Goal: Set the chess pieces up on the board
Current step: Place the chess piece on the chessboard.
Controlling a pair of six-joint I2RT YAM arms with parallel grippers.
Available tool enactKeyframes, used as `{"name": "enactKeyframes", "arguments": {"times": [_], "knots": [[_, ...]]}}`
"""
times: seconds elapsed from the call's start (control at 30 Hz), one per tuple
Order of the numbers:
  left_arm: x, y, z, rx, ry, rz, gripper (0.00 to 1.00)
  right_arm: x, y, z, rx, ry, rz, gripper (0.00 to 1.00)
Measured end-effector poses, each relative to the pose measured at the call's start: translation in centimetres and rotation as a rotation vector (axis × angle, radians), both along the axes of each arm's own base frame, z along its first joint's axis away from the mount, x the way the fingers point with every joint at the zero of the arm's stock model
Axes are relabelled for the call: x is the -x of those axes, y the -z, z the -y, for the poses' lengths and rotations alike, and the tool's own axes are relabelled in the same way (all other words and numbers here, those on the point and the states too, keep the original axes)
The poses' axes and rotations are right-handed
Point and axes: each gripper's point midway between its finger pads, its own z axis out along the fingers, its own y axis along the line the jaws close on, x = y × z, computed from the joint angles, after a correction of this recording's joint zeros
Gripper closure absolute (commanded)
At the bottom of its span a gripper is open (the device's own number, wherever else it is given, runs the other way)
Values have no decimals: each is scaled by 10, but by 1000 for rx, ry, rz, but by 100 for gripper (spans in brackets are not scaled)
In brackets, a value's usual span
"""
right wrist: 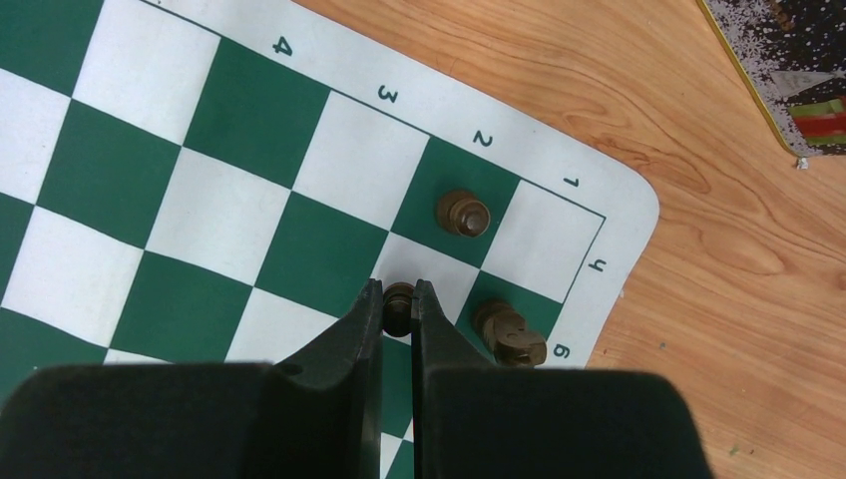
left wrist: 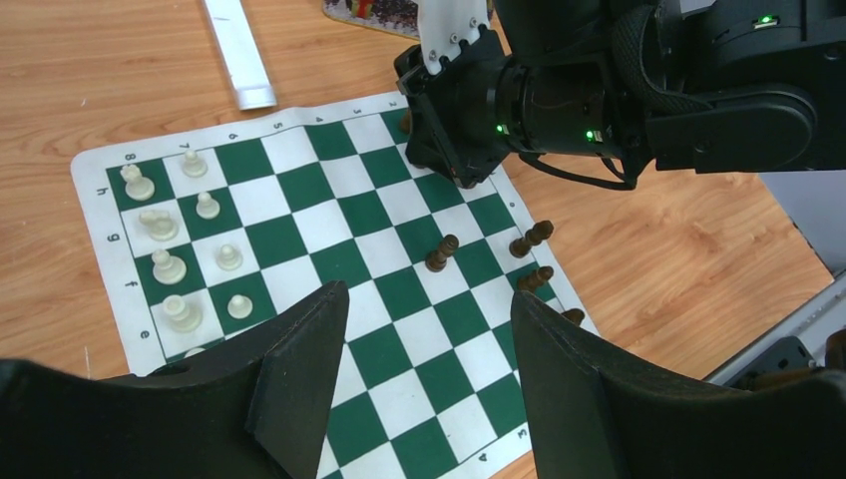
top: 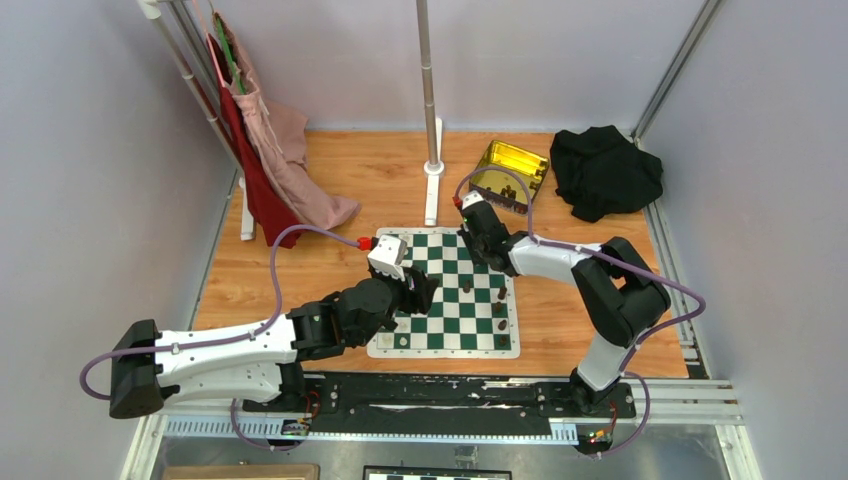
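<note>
Right hand (right wrist: 398,287) nearly pressed together, pinching one dark brown chess piece (right wrist: 399,311) by its rounded top. I see it over a white square near the corner of the board (right wrist: 249,130), beside a standing pawn (right wrist: 464,213). Left hand (left wrist: 429,299) spread, holding nothing, above the board.

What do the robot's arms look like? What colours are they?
The left arm and right arm are white tubes with chunky black joints. A purple cable loops along each, ending in a red plug. The left gripper and right gripper have two thick black fingers each.
</note>
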Motion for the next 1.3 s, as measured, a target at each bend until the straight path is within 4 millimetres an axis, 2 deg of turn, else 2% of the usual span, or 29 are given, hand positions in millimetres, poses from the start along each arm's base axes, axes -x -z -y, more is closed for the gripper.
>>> {"name": "enactKeyframes", "arguments": {"times": [0.17, 0.23, 0.37, 0.43, 0.8, 1.3], "knots": [[0, 0, 0, 1, 3, -2, 34, -1, 0, 0, -3, 7, 6, 98], [1, 0, 1, 3, 6, -4, 34, -1, 0, 1, -4, 10, 7, 93], [1, 0, 2, 7, 9, -7, 34, -1, 0, 0, -6, 12, 6, 77], [2, 0, 2, 10, 10, -9, 34, -1, 0, 0, -8, 17, 5, 73], [2, 1, 3, 19, 13, -17, 34, 3, 5, 4, 1, 22, -3, 72], [3, 3, 6, 18, 20, -23, 34, 4, -18, -1, -28, 5, 43, 72]]}}
